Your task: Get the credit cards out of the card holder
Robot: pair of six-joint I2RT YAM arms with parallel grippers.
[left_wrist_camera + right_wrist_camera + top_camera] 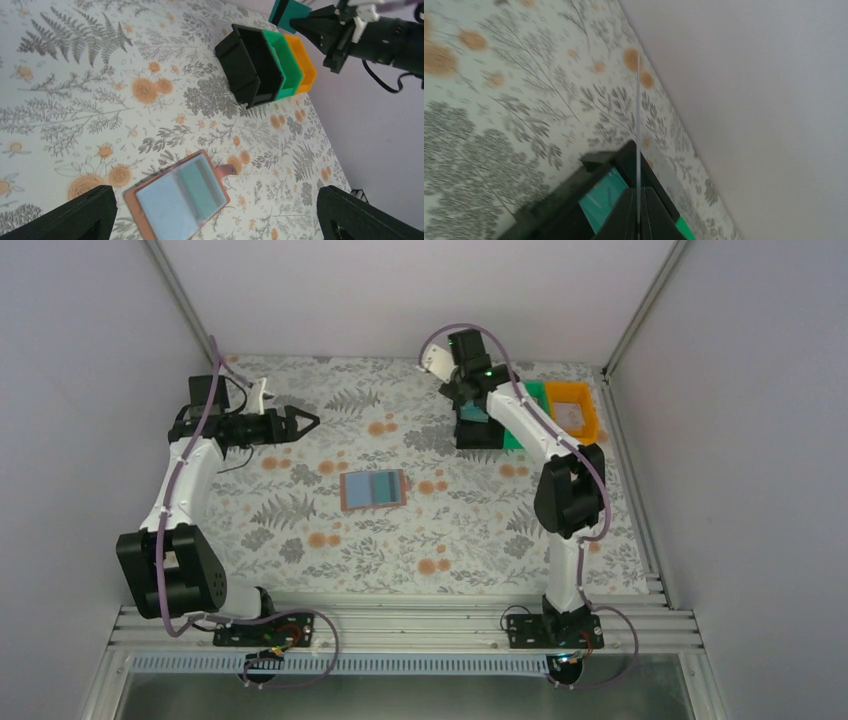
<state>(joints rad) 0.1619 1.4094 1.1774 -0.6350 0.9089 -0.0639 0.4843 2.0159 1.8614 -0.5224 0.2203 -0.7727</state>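
The card holder [373,490] lies open flat on the floral table, salmon rim outside and light blue inside. A teal credit card [200,184] sits in its right-hand pocket. My left gripper [215,220] hovers open off to the side of it, with black fingers [75,215] wide apart and nothing between them. In the top view the left gripper [312,422] is up and to the left of the holder. My right gripper [638,192] is shut on a thin card [638,120] seen edge-on, over the black bin [554,210]. That held card [287,14] shows teal. Another teal card [601,200] lies inside the black bin.
Black [478,435], green [535,395] and orange [572,405] bins stand side by side at the back right near the wall. Something pale lies in the orange bin. Plain walls close the table at the back and both sides.
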